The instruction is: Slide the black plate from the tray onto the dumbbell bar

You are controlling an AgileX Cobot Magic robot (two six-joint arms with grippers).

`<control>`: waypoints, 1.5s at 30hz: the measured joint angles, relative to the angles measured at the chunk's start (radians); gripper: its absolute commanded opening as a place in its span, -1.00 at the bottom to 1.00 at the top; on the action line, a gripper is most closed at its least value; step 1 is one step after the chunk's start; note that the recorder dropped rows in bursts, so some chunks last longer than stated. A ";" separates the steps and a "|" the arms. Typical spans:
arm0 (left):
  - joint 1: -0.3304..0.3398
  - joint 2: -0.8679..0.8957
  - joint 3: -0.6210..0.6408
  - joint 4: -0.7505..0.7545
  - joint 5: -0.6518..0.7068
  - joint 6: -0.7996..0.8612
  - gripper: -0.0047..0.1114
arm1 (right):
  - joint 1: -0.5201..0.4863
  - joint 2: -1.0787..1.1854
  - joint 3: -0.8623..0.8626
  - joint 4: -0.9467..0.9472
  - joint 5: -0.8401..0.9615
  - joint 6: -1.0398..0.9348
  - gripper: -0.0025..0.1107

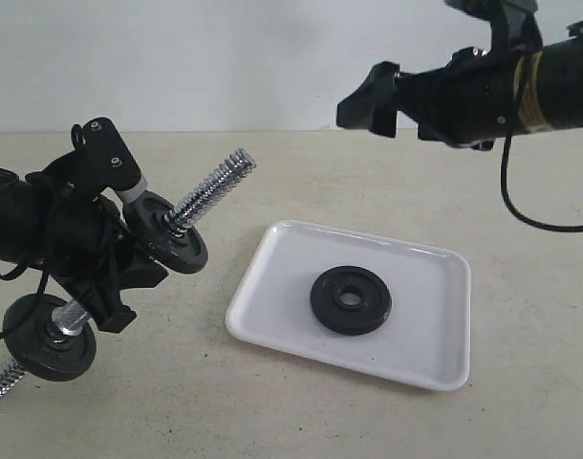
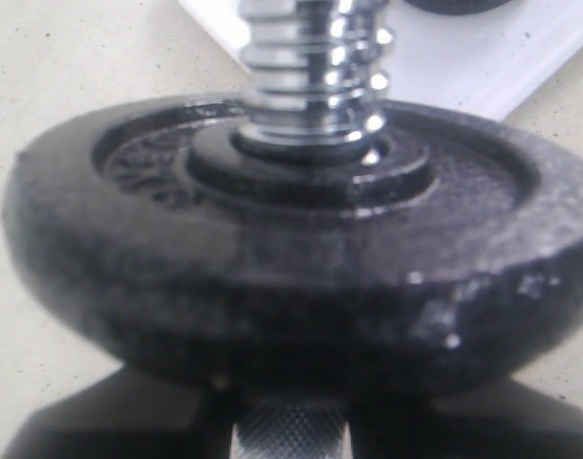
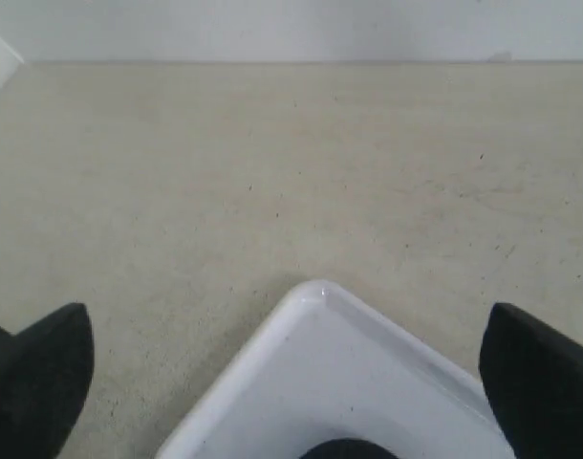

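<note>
The black plate (image 1: 350,299) lies flat in the middle of the white tray (image 1: 272,287). My left gripper (image 1: 115,273) is shut on the knurled middle of the dumbbell bar (image 1: 215,186), which tilts with its free threaded end up toward the tray. Two duller discs sit on the bar, one (image 1: 172,244) above my grip and one (image 1: 48,337) below it. The upper disc (image 2: 291,268) fills the left wrist view around the threaded bar (image 2: 315,76). My right gripper (image 1: 373,100) hangs open in the air above the tray's far side; its wrist view shows a tray corner (image 3: 320,330) and the plate's edge (image 3: 344,449).
The beige tabletop (image 1: 368,182) runs back to a plain white wall. A black cable (image 1: 521,206) droops from the right arm behind the tray. The bar's lower threaded end (image 1: 0,382) almost touches the table at the left edge.
</note>
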 measured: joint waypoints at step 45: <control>0.000 0.000 0.000 -0.004 -0.005 0.000 -0.84 | 0.037 0.049 -0.046 1.172 1.028 -1.562 0.83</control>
